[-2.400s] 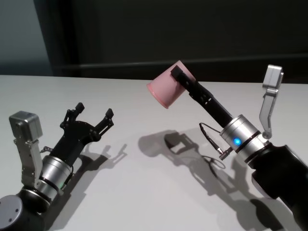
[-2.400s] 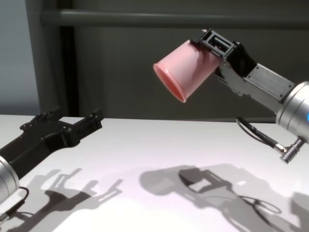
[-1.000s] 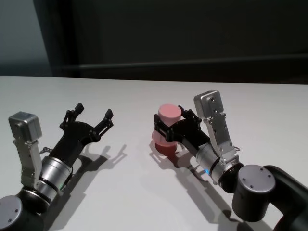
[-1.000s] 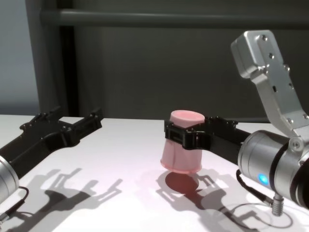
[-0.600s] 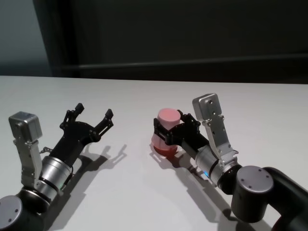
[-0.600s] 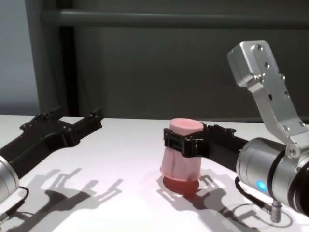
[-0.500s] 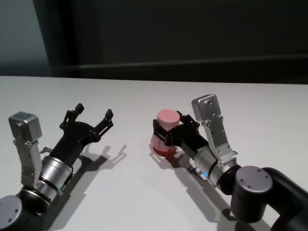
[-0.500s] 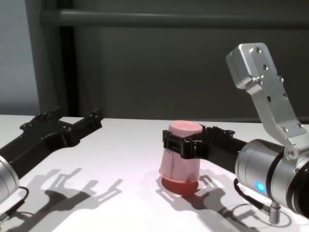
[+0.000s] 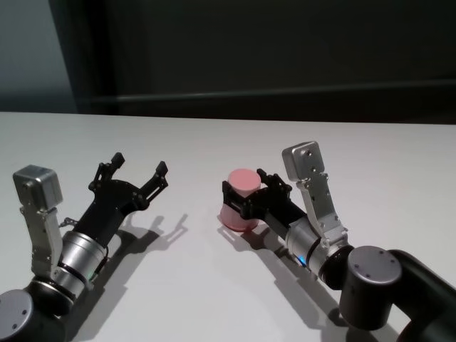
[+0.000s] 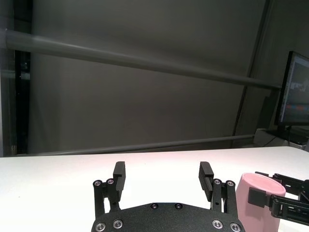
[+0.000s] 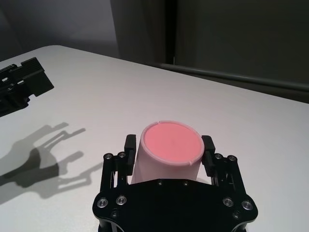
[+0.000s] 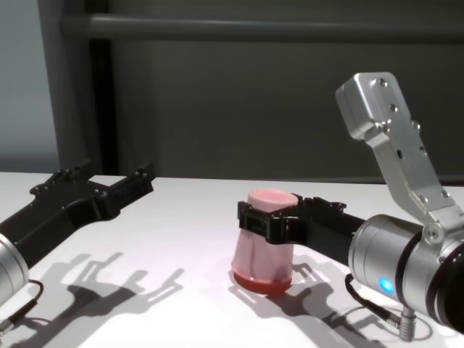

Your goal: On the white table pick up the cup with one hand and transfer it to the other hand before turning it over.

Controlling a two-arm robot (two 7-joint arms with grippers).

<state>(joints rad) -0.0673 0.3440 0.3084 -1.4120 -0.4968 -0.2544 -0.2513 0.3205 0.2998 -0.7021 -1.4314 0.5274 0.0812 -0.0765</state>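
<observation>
Upside-down, smooth tapered pink cup [image 12: 263, 239] rests on matte table [image 12: 167, 239].

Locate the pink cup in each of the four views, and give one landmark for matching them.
Head view: pink cup, upside down at table centre, between the right claw's fingers.
Chest view: pink cup, centre, wide rim down on the white table.
Left wrist view: bottom right corner, beside the left claw.
Right wrist view: centre, flat base facing the camera.
Landmark: the right claw around the cup.

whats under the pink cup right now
The cup stands upside down, rim on the white table, right pincer around it. Its inside is covered.
</observation>
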